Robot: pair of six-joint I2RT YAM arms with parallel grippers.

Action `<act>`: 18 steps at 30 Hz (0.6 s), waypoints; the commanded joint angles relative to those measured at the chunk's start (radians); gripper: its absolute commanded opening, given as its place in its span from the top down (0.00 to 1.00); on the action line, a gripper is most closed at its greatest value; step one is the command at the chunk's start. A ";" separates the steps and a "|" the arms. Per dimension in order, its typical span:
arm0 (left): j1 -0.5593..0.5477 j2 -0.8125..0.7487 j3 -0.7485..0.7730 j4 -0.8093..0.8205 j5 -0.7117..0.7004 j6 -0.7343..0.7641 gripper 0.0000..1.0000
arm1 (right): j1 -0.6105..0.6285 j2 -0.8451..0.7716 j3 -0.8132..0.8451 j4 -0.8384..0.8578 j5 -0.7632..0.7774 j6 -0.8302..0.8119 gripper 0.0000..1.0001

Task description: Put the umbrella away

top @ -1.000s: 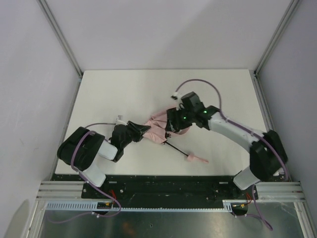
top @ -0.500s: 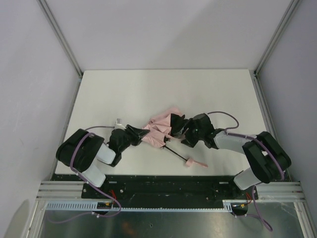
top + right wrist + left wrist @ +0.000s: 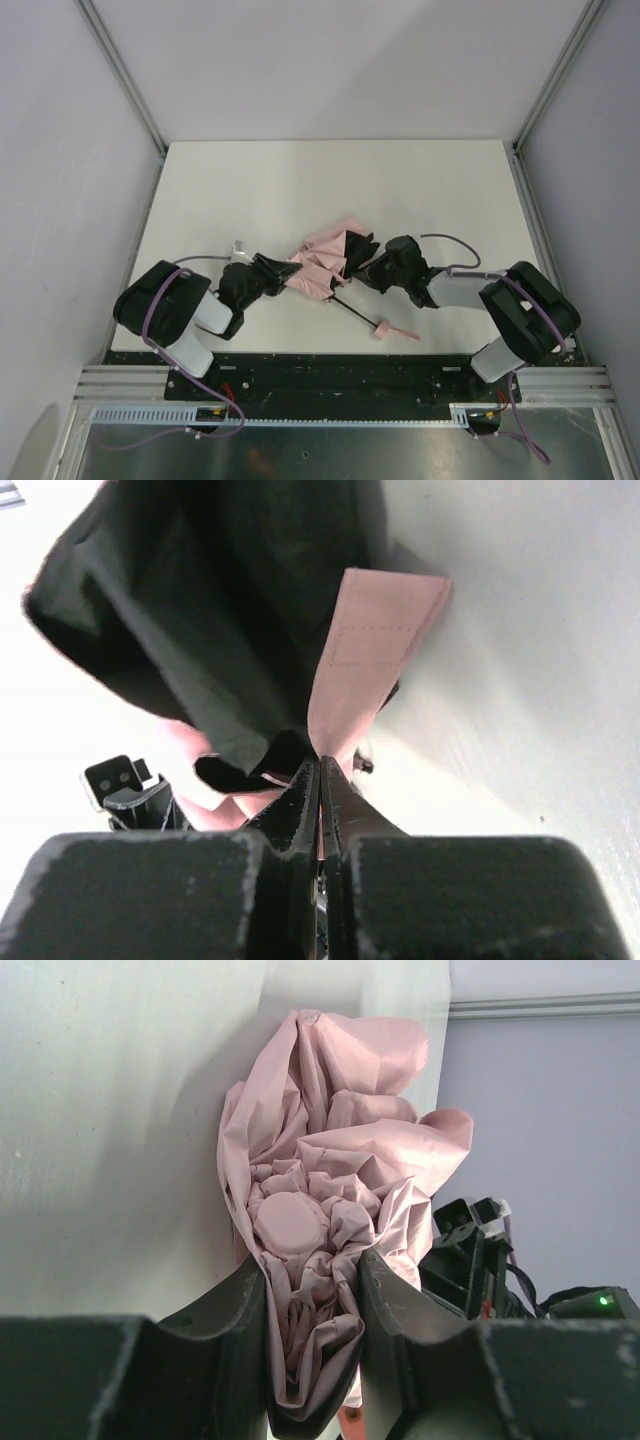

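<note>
Two grippers now hold the half-folded umbrella as the right one snaps shut on its fabric.

From above, the umbrella [image 3: 322, 262] lies near the front edge of the table [image 3: 300, 180], between the arms, with its black shaft [image 3: 352, 306] and pink handle [image 3: 383, 327] angled toward the bases. The right gripper [image 3: 366, 270] stood over the canopy with jaws wide a second ago; it has dropped low against the canopy's right side, while the left gripper [image 3: 268, 272] has not shifted. The left wrist view shows its fingers [image 3: 240, 1300] clamped around the bunched pink canopy. The right wrist view shows fingertips [image 3: 300, 792] pressed together, pinching the root of a pink flap [image 3: 372, 650] beside the black lining [image 3: 200, 600]. With both sides held, the loose fabric looks ready for gathering, but it is not yet wrapped.
</note>
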 commanded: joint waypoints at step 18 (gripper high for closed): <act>0.001 0.045 -0.007 0.060 0.039 0.062 1.00 | -0.005 -0.275 0.094 0.279 0.189 -0.620 1.00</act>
